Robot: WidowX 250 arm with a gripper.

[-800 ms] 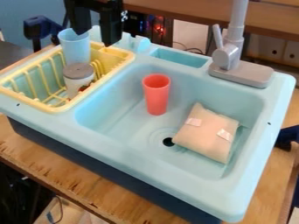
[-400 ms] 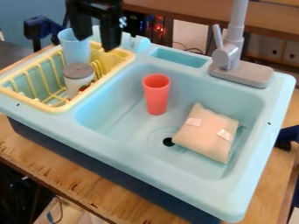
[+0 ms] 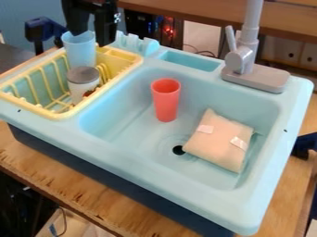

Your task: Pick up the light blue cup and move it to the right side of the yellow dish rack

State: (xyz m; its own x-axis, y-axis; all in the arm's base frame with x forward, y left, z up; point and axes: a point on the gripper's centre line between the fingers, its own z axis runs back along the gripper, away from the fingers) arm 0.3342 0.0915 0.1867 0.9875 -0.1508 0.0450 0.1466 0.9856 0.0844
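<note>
The black gripper (image 3: 91,38) is hanging wide-fingered by the light-blue cup's (image 3: 80,52) rim — nothing visibly gripped. That cup is standing in the yellow dish rack (image 3: 64,114), behind the gray-lidded container (image 3: 83,76) — an off-center finger descending could be knocking it over.

We count two cups, one blue cup (image 3: 80,50) and one red cup (image 3: 166,102), plus one lidded jar (image 3: 82,84), one yellow rack (image 3: 128,55), one toy sink (image 3: 142,163), one faucet (image 3: 248,54), one beige pouch (image 3: 218,147) and one worktop (image 3: 93,195).
</note>
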